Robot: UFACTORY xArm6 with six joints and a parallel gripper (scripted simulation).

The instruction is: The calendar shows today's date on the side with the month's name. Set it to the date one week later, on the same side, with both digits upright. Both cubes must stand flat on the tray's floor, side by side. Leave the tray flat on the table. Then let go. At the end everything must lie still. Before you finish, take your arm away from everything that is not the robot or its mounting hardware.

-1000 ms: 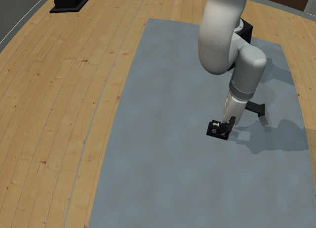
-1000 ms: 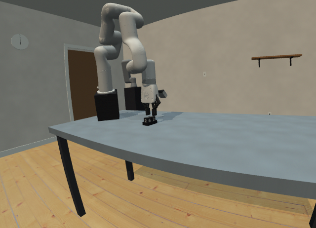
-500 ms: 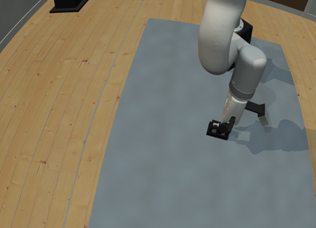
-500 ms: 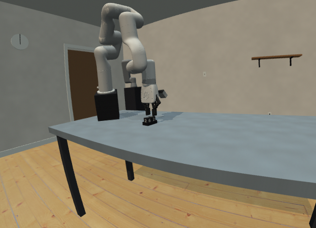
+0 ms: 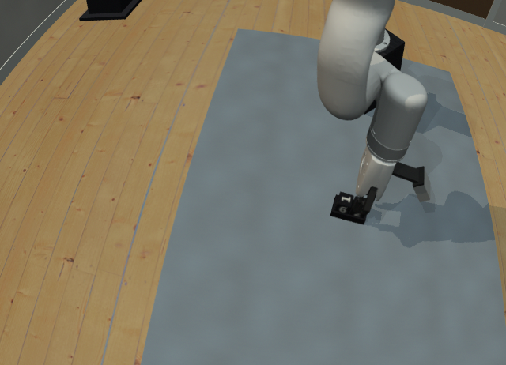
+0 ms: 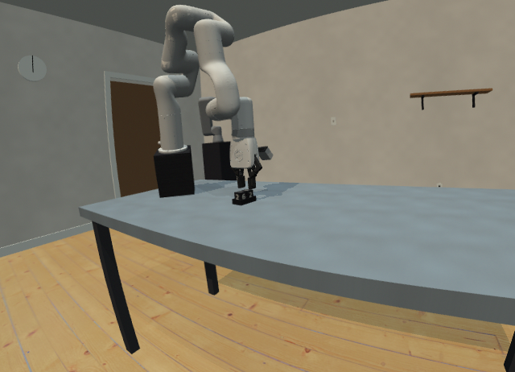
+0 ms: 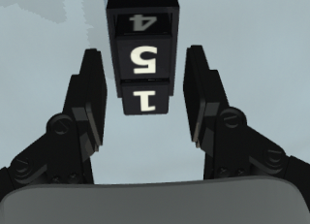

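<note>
The black calendar tray (image 5: 347,219) (image 6: 244,201) (image 7: 142,2) lies flat on the table and holds two black cubes side by side. The left cube (image 5: 345,199) (image 6: 243,196) (image 7: 145,100) shows 1 on top and 6 on the side facing the top and exterior views. The right cube (image 6: 250,194) (image 7: 143,59) shows 5 on top, 2 on that same side, and 4 on its end in the wrist view. No month's name is readable. My gripper (image 5: 364,202) (image 6: 246,187) (image 7: 143,67) is open and empty just above the cubes, its fingers apart to either side of them in the wrist view.
The blue-grey table (image 5: 266,231) (image 6: 332,218) surrounds the tray. The arm's black base block (image 6: 175,172) stands behind, to the left in the exterior view. The wrist camera (image 5: 421,186) (image 6: 265,152) sticks out sideways from the arm.
</note>
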